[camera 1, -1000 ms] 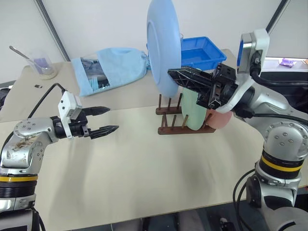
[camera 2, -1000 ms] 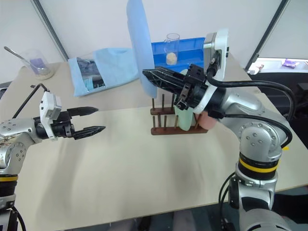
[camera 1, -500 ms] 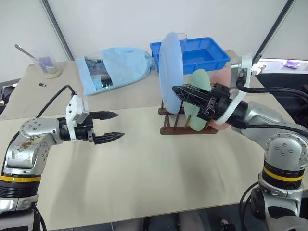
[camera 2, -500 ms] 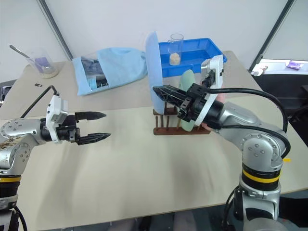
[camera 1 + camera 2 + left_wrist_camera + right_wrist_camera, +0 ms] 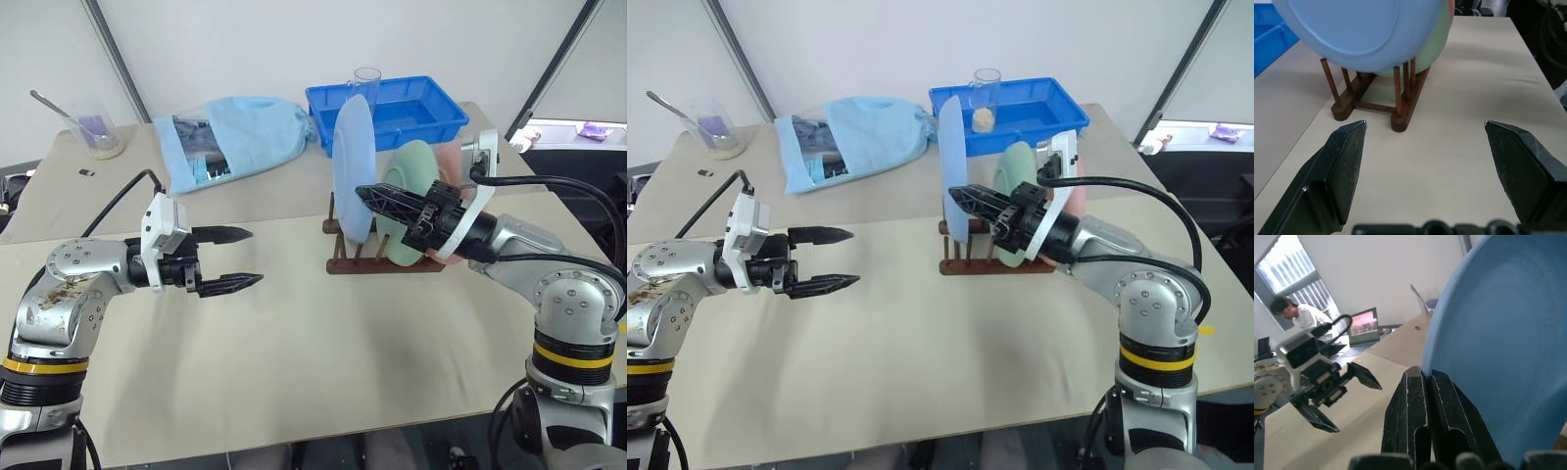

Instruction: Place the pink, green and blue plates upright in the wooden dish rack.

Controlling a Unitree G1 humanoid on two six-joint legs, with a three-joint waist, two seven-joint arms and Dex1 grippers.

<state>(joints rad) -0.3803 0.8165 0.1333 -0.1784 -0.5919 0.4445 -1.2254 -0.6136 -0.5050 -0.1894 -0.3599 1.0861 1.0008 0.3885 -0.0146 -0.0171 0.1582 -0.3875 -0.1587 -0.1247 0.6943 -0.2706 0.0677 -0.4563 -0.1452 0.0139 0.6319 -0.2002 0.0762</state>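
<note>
Blue plate [image 5: 353, 168]: plain round matte plate, light blue, shallow rim; held upright and edge-on over the left end of the wooden dish rack [image 5: 377, 257], its lower edge down among the pegs. Right gripper [image 5: 367, 194]: black fingers pressed together on the plate's rim.

Green plate [image 5: 409, 201]: mint, same size and form, standing upright in the rack just right of the blue one. Pink plate [image 5: 453, 166]: salmon, upright at the right end, largely hidden behind the right arm.

Wooden dish rack: dark brown, two base rails with thin upright pegs, on the beige table [image 5: 294, 362] right of centre.

Left gripper [image 5: 245, 258]: fingers wide apart, holding nothing, level above the table, well left of the rack and pointing toward it.

Change from a second ago: the blue plate was raised high above the rack and has come down to it; the left gripper has edged slightly toward the rack.

Far side: deep blue tray [image 5: 397, 105] with a clear cup [image 5: 986, 99]; light blue cloth bag [image 5: 230, 137]; clear beaker with spoon [image 5: 93, 129] at far left.

No legible writing or labels
</note>
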